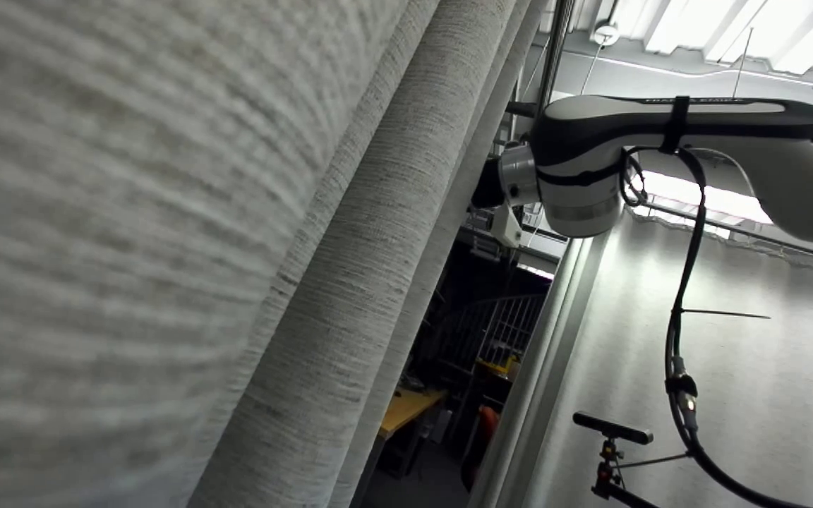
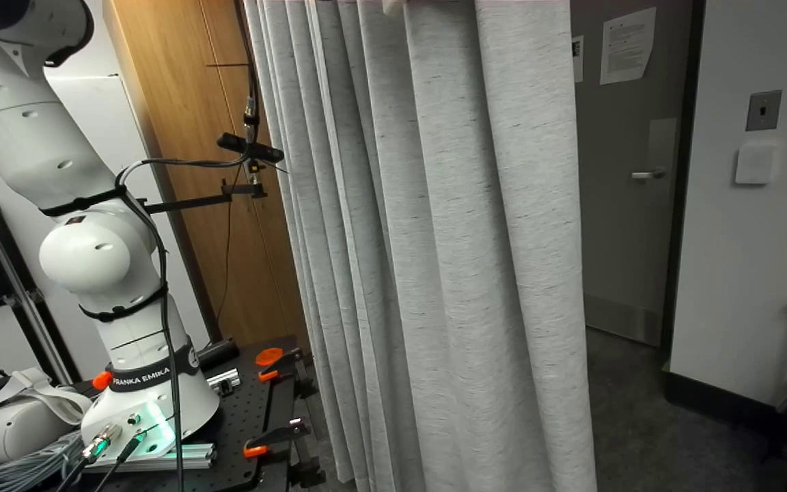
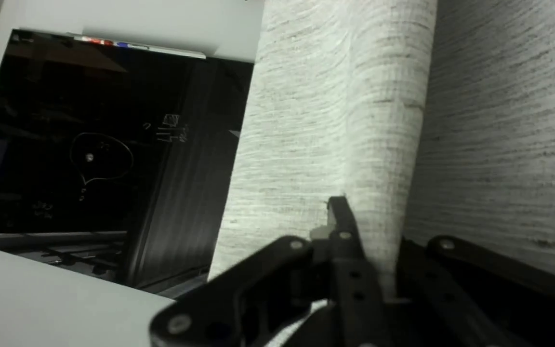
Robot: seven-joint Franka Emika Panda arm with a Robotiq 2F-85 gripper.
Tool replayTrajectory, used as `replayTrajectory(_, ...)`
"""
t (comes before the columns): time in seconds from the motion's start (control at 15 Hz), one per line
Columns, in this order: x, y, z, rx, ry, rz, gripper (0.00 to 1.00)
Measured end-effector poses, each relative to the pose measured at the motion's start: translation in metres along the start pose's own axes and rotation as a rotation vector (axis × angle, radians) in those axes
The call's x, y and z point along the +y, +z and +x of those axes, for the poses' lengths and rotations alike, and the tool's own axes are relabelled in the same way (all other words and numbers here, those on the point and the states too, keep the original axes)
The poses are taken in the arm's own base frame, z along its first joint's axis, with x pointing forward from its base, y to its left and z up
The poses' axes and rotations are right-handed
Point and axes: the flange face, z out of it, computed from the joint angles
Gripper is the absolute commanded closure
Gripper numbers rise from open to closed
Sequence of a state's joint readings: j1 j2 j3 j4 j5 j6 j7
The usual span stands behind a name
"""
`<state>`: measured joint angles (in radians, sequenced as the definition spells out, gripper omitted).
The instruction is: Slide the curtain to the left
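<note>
The light-grey woven curtain (image 1: pixel 350 268) fills the left half of an exterior view, close to the camera. It hangs in deep vertical folds in the middle of an exterior view (image 2: pixel 448 239). In the wrist view, a fold of the curtain (image 3: pixel 306 125) runs down between the two black fingers of my gripper (image 3: pixel 371 224). The fingers are close together with the fabric pinched between them. The right fingertip is partly hidden by the fold. In an exterior view, the dark gripper body (image 1: pixel 489 187) meets the curtain's edge, and its fingers are hidden behind the fabric.
A smooth pale panel (image 1: pixel 660 353) hangs behind the arm. A camera on a bracket (image 2: pixel 250 147) stands beside the curtain, near a wooden cabinet (image 2: pixel 229 225). A grey door (image 2: pixel 629 225) is at the right. A black board (image 3: pixel 89 135) is on the wall. Cables hang from the arm.
</note>
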<state>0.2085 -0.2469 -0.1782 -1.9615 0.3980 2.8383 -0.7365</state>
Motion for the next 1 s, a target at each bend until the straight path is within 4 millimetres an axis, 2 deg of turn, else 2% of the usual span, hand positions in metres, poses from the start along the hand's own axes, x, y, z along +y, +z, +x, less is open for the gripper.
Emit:
replayTrajectory(0.2, -0.067, -0.013, 0.015, 0.026, -0.007, 0.068, 1.00)
replayTrajectory(0.47, -0.160, -0.052, 0.041, 0.080, -0.025, 0.174, 1.00)
replayTrajectory(0.67, -0.218, -0.082, 0.056, 0.103, -0.036, 0.222, 1.00)
replayTrajectory(0.87, -0.274, -0.098, 0.060, 0.092, -0.032, 0.275, 1.00)
replayTrajectory(1.0, -0.304, -0.112, 0.066, 0.104, -0.024, 0.316, 1.00)
